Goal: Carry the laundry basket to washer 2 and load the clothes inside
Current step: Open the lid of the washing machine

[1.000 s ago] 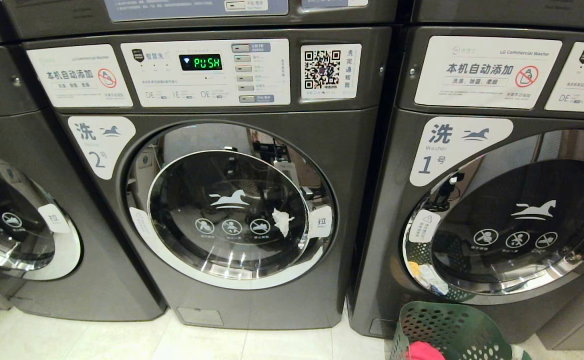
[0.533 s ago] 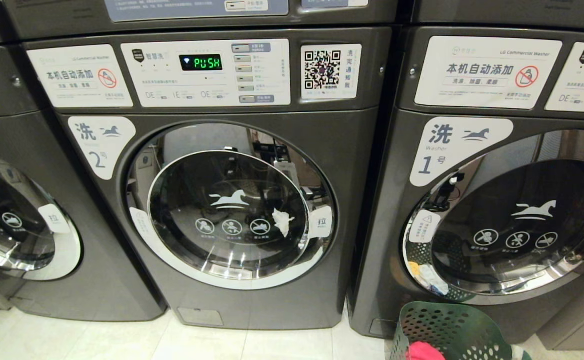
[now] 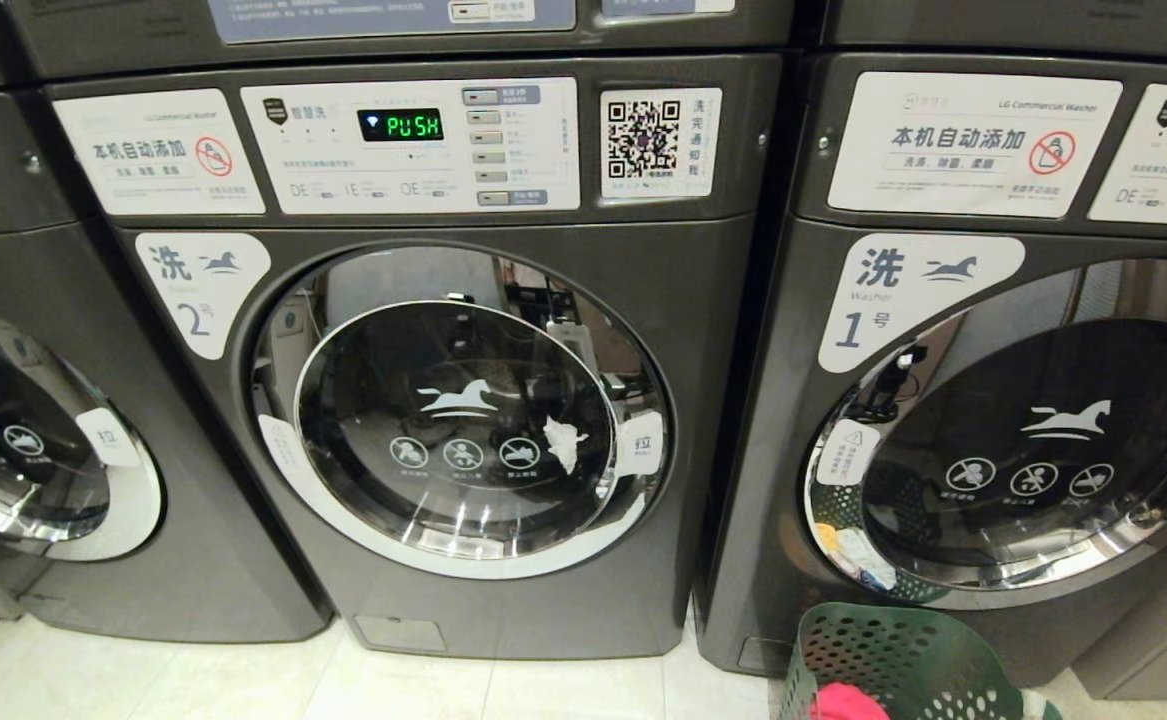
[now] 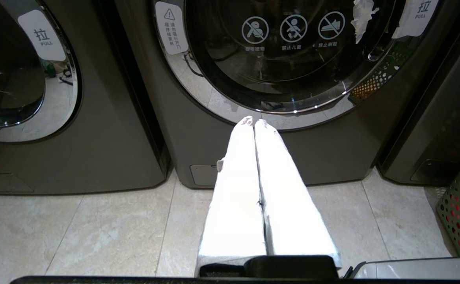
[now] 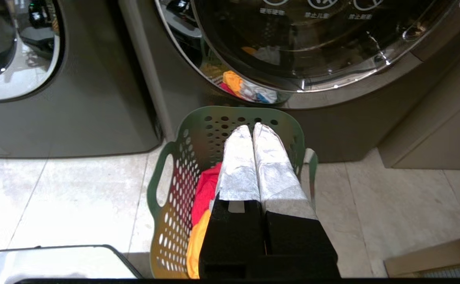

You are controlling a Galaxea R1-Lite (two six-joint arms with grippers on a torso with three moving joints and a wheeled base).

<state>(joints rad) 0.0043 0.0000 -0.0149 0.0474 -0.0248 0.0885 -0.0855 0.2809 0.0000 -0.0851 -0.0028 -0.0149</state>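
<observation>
Your left gripper (image 4: pixel 254 122) has its white-wrapped fingers (image 4: pixel 239 165) pressed together on nothing, hanging low over the pale tiled floor (image 4: pixel 95 228) and pointing at the foot of washer 2 (image 3: pixel 443 420), the dark grey front-loader with the round chrome-rimmed glass door and the white horse label marked "2". Your right gripper (image 5: pixel 253 128) is likewise closed and empty, its fingers (image 5: pixel 273 165) poised above the small dark-green perforated plastic laundry basket (image 5: pixel 174 189) without touching a handle, as far as the right wrist view shows. That basket stands on the floor in front of the like grey washer labelled "1" (image 3: pixel 993 400), to the right of washer 2 and apart from it, at the bottom right corner of the head view. The clothes (image 5: pixel 204 197), a red-pink garment over a yellow-orange one, lie inside it; any white piece is hidden behind your fingers. Washer 2's door looks shut, and its display reads PUSH. So, judging from this, almost nothing is done: you have yet to grasp the basket, bring it across to washer 2, open the door and load the garments into the drum.
</observation>
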